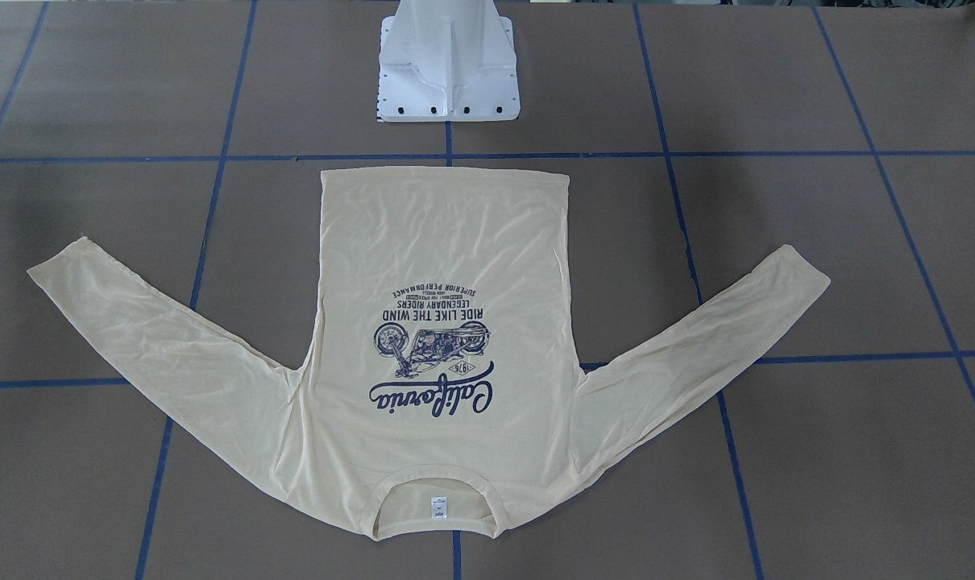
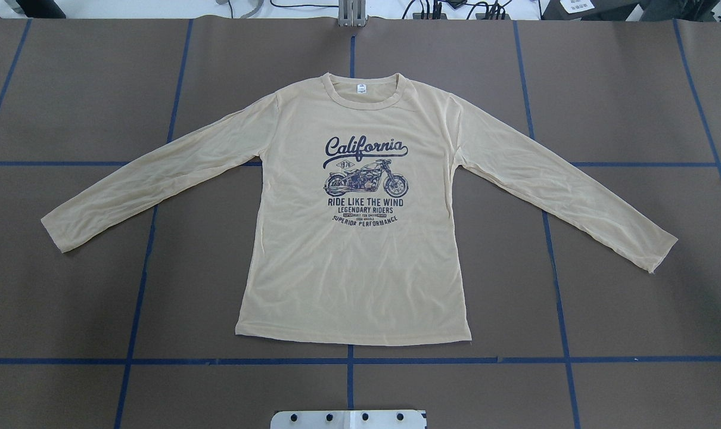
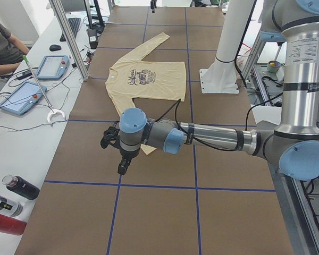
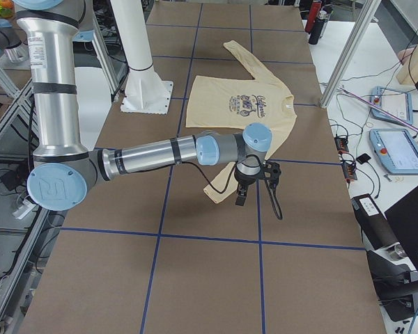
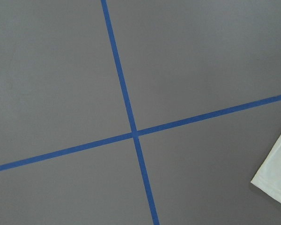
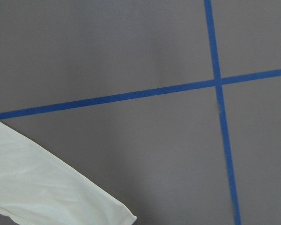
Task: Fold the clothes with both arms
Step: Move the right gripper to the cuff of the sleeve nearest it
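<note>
The clothes are one pale cream long-sleeved T-shirt that lies flat and print side up on the brown table, with both sleeves spread out and down. Its neckline points away from the robot's base. The tip of my right gripper shows at the right edge of the overhead view. In the exterior left view my left gripper hangs over the near sleeve's end. In the exterior right view my right gripper hangs over the other sleeve's cuff. I cannot tell whether either is open or shut. Each wrist view shows a sleeve end and no fingers.
The white pedestal base stands just behind the shirt's hem. Blue tape lines cross the table in a grid. Along the far side bench are tablets, bottles and a seated person.
</note>
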